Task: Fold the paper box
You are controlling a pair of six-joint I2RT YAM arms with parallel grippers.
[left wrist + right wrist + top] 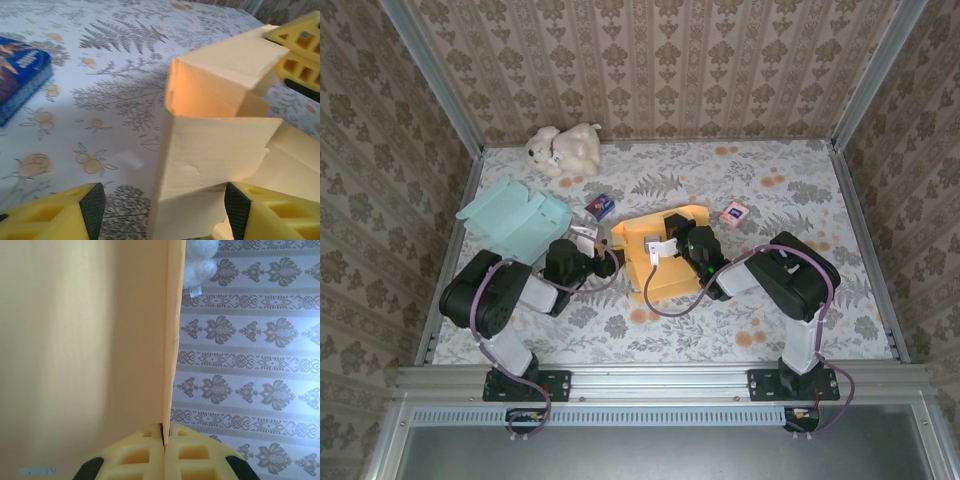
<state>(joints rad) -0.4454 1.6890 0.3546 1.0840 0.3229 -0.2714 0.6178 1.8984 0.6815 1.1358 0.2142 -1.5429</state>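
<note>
**Top external view.** You see two arms and one yellow paper box (665,262), partly erected, at the centre of the flowered table (800,180). The left gripper (598,250) meets the box's left side. The right gripper (660,248) reaches in over its upper middle (finger spacing cannot be told here). Four other items lie on the table:
- one teal carton (515,215) at the left edge
- one plush toy (563,148) at the far side
- one blue packet (601,206) just beyond the left gripper
- one pink packet (734,213) to the right of the box

**Left wrist view.** Your left gripper (165,207) has its two fingers (75,212) set wide. A raised corner of the paper box (215,145) stands between them, close to one pad and with bare table before the other. The blue packet (20,75) lies at the left margin. The right gripper's fingers (300,67) show at the upper right, beside the box's top flap.

**Right wrist view.** Your right gripper (164,436) has its two fingers pressed together on one thin upright panel of the paper box (85,350), seen edge-on. Beyond it are the plush toy (200,260) and the patterned wall (250,365).
</note>
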